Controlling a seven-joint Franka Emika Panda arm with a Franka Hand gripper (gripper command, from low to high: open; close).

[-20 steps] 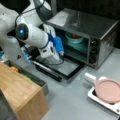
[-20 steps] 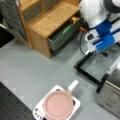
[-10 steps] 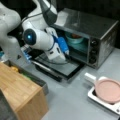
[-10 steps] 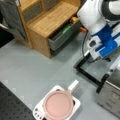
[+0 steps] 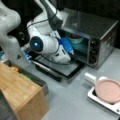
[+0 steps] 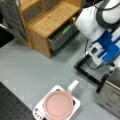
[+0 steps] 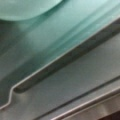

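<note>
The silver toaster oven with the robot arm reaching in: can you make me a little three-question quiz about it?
1. True or false: the silver toaster oven has its glass door folded down open.
2. What sits inside the oven? A) teal bowl B) yellow cup
3. What sits on the white hot plate in both front views?

Key: 1 true. 2 A. 3 A round pink pan. The gripper is at the oven's mouth.

The hand sits at the toaster oven's mouth, its blue gripper in view; the teal bowl [image 7: 27, 8] is cut off at the wrist view's top.
</note>
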